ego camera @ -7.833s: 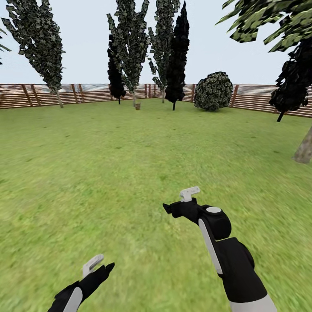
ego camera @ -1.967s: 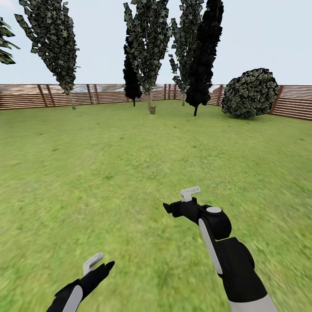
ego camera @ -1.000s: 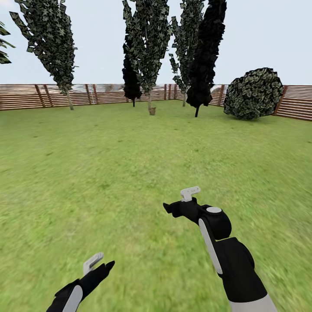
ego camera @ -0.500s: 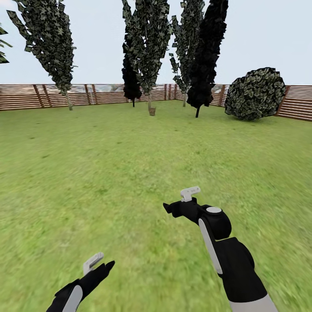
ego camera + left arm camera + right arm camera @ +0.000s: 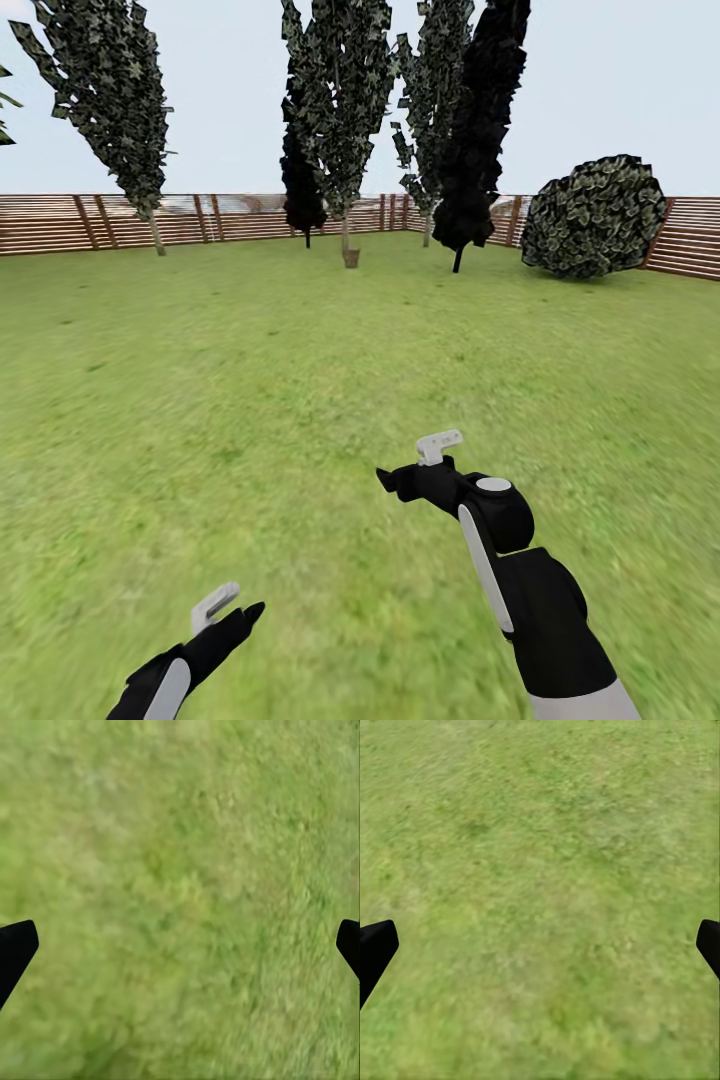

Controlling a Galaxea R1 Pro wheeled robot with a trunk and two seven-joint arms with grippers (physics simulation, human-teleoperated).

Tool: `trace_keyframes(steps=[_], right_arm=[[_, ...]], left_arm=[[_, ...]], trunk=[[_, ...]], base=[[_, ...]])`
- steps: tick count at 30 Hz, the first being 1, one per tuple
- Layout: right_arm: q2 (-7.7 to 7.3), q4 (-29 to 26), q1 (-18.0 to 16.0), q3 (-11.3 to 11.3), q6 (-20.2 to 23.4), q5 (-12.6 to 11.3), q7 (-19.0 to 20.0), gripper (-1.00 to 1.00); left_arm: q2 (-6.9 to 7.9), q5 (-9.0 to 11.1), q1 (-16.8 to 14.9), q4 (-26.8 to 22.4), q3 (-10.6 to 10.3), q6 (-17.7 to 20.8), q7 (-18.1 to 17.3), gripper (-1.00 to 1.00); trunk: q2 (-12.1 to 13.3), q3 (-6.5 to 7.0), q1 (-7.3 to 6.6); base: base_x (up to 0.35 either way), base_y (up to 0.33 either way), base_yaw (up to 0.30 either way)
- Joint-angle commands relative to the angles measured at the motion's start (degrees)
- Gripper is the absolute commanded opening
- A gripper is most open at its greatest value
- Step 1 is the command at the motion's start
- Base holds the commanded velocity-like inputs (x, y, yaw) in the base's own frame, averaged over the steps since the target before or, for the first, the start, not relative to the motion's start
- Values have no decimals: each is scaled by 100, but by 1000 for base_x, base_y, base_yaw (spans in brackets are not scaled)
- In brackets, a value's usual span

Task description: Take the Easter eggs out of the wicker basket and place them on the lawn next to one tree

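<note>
Green, slightly mottled lawn (image 5: 300, 360) is spread across nearly the whole head view, from the near edge to a brown horizontal-slat fence (image 5: 60, 222) that closes the garden at the far side. Pale sky is seen above the fence. Against it, tall trees are ranged along the far edge: one with a dark mottled green crown at the far left (image 5: 110, 100), a second mottled one near the middle on a pale slim trunk (image 5: 340, 110), and an almost black tree (image 5: 480, 120) just right of it. A round, dark leafy bush (image 5: 595, 215) is set at the far right, close to the fence. At the foot of the middle tree a small tan-brown object, taken to be the wicker basket (image 5: 351, 257), is seen standing on the grass, well apart from the robot; no eggs can be made out at that distance. Nearer, the right arm (image 5: 530, 590) is raised over the grass at the right, its right gripper (image 5: 400, 480) pointed left, and the left gripper (image 5: 235, 615) is held low at the near left. In both wrist views the dark fingertips (image 5: 15, 949) (image 5: 375, 945) are spread to opposite edges with blurred grass between them, so both pincers are wide apart and nothing is held.
</note>
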Motion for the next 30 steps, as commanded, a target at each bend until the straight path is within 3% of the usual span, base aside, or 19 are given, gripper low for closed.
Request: trace_keyframes(steps=[1, 30], right_arm=[[2, -5, -6, -2, 27, 31, 27, 100], [2, -5, -6, -7, 27, 31, 27, 100]], left_arm=[[-2, 35, -4, -3, 16, 42, -17, 100], [-2, 33, -4, 1, 16, 42, -25, 100]], trunk=[[-12, -13, 7], [-12, -13, 7]], base=[[334, 0, 0], [334, 0, 0]])
